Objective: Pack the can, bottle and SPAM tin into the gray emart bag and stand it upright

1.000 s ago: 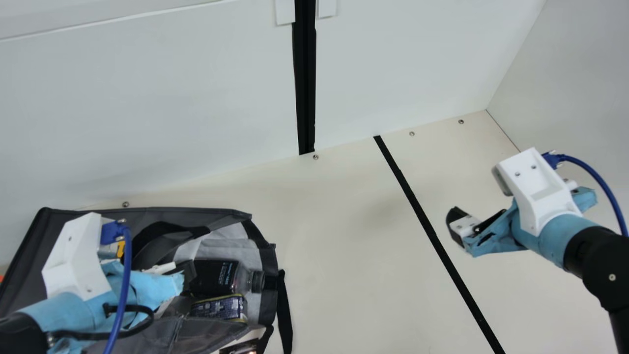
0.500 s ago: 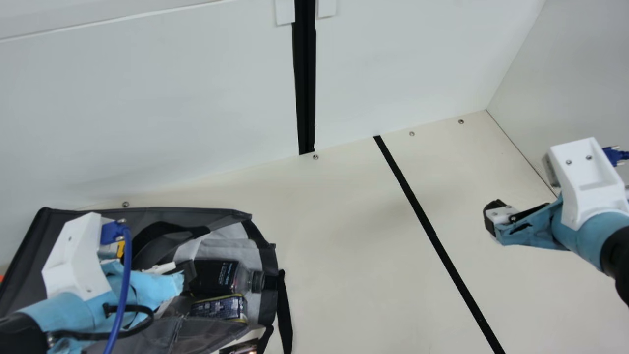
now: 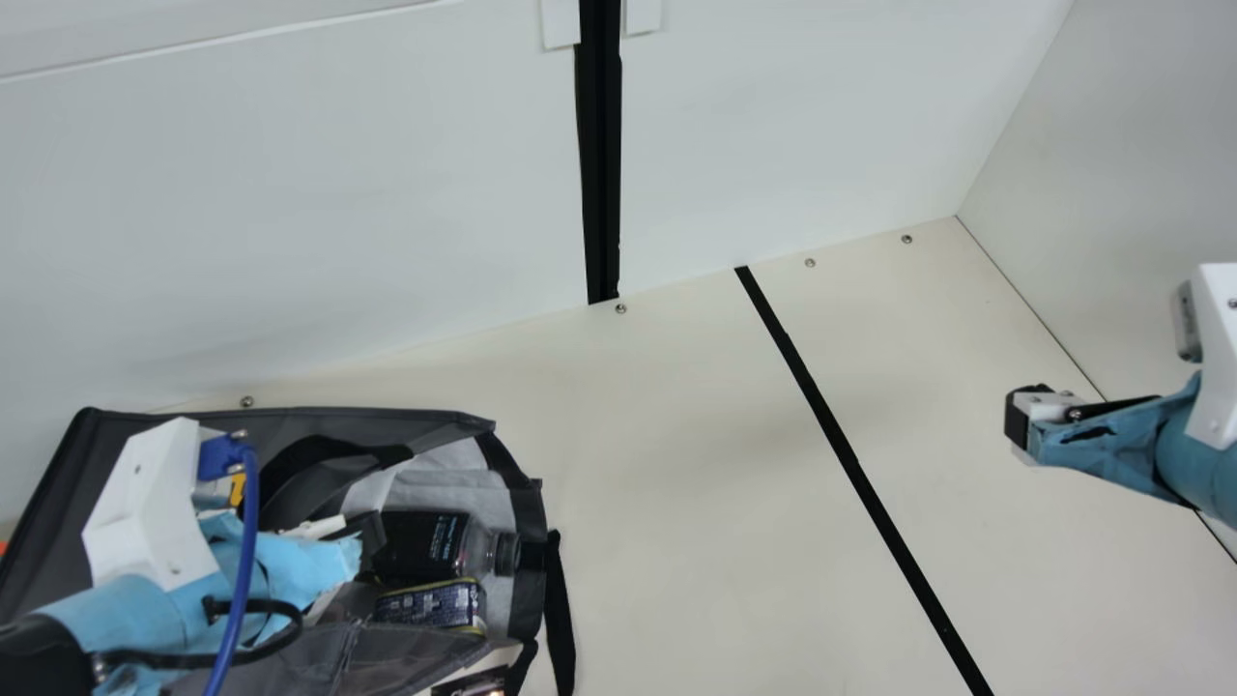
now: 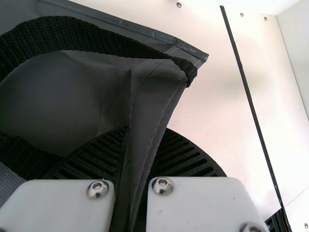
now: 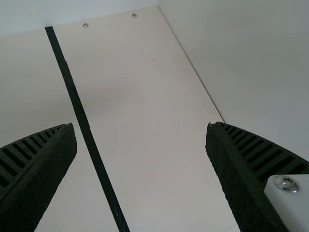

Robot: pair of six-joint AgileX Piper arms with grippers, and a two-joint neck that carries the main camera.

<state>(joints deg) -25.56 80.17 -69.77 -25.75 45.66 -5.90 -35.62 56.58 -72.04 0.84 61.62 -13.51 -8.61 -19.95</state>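
Note:
The gray bag (image 3: 348, 652) lies on its side at the left of the main view, its mouth facing right. Inside are the dark bottle (image 3: 425, 544), cap toward the mouth, and a dark blue tin with a yellow rim (image 3: 430, 605) beside it. Over the bag is my left gripper (image 3: 333, 561); in the left wrist view this gripper (image 4: 130, 193) is shut on a fold of the bag (image 4: 154, 92). My right gripper (image 3: 1026, 420) hangs at the right, away from the bag; in the right wrist view the gripper (image 5: 141, 145) is open, holding nothing.
A dark, shiny item (image 3: 474, 684), partly cut off, lies by the bag's lower edge. One black strap (image 3: 559, 609) trails onto the table (image 3: 696, 541). Beyond it a black line (image 3: 850, 464) crosses the tabletop, with white walls (image 3: 290, 213) behind and at the right.
My right arm has drawn away to the right, farther from the bag. The left arm, the bag and its contents have kept their places.

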